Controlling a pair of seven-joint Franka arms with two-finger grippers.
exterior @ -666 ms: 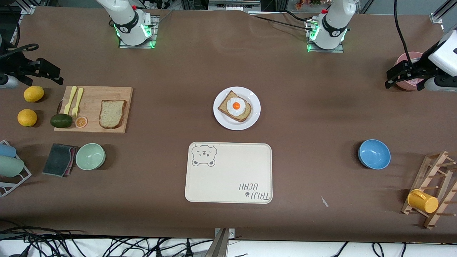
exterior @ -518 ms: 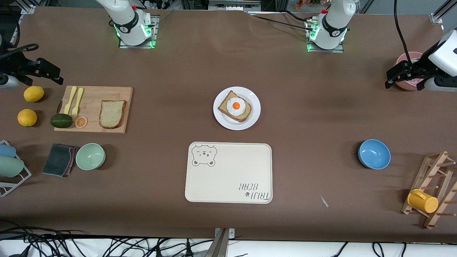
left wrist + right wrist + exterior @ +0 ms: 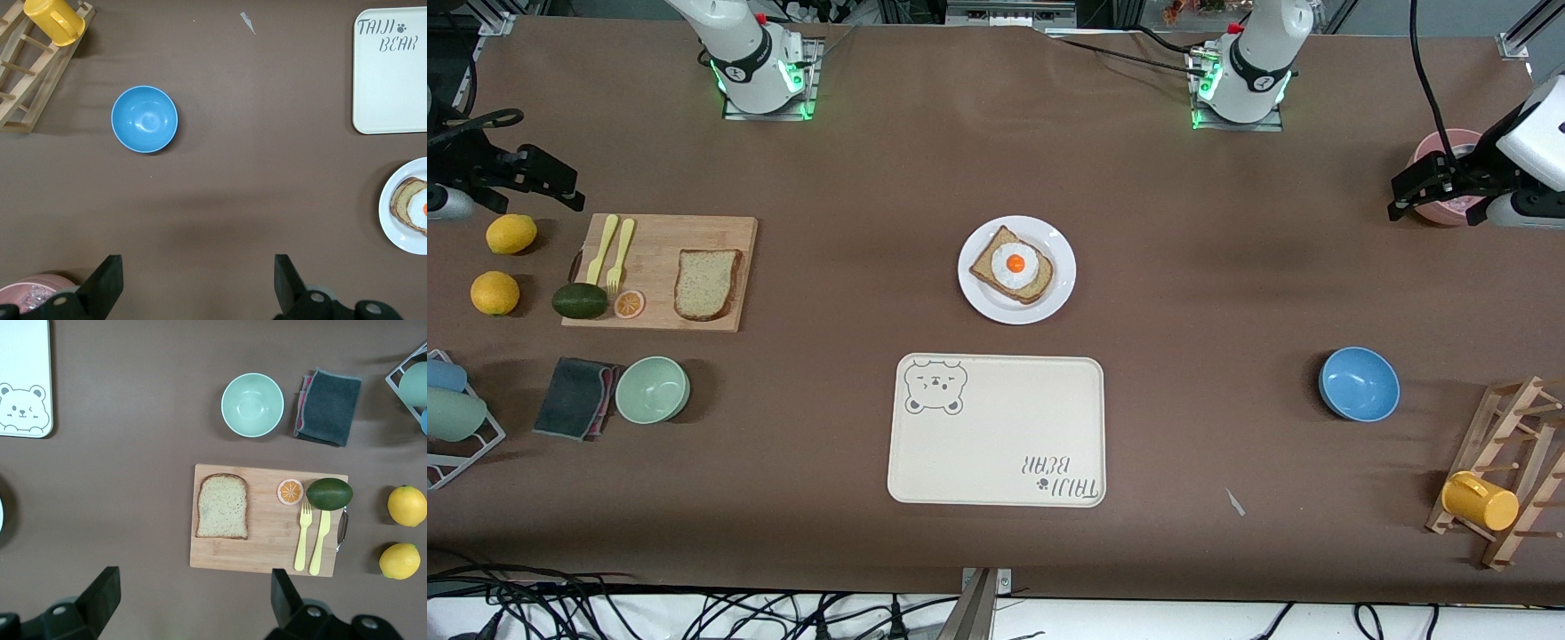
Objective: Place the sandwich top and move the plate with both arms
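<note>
1. On the wooden cutting board (image 3: 660, 272), near the desk's edge at the right arm's end, I've got the sandwich top (image 3: 706, 284) lying flat at the board's end closest to the desk's middle. Sharing the board: an avocado (image 3: 580, 300), an orange slice (image 3: 629, 304), a yellow fork (image 3: 620, 254) and a yellow knife (image 3: 602, 249).
2. Mid-desk sits the plate (image 3: 975, 294), with a darker slice topped with a fried egg (image 3: 1014, 264) on it. The bear tray (image 3: 996, 430) lies just nearer the camera, not touching it.
3. Right gripper (image 3: 190, 600) hangs up high by the desk's edge at its own end; from its wrist cam the fingers are spread wide with nothing in them, and the board is right below.
4. Left gripper (image 3: 198, 283) is up at the desk's edge at its own end, over a pink bowl (image 3: 1449, 181); wide open too, holding nothing.
5. Other stuff: green bowl (image 3: 652, 389) and a dark cloth (image 3: 575, 397) nearer the camera than the board, two lemons (image 3: 503, 263) by that edge, blue bowl (image 3: 1359, 383) and a wooden rack (image 3: 1503, 476) with a yellow cup (image 3: 1480, 501) toward the left arm's end.
</note>
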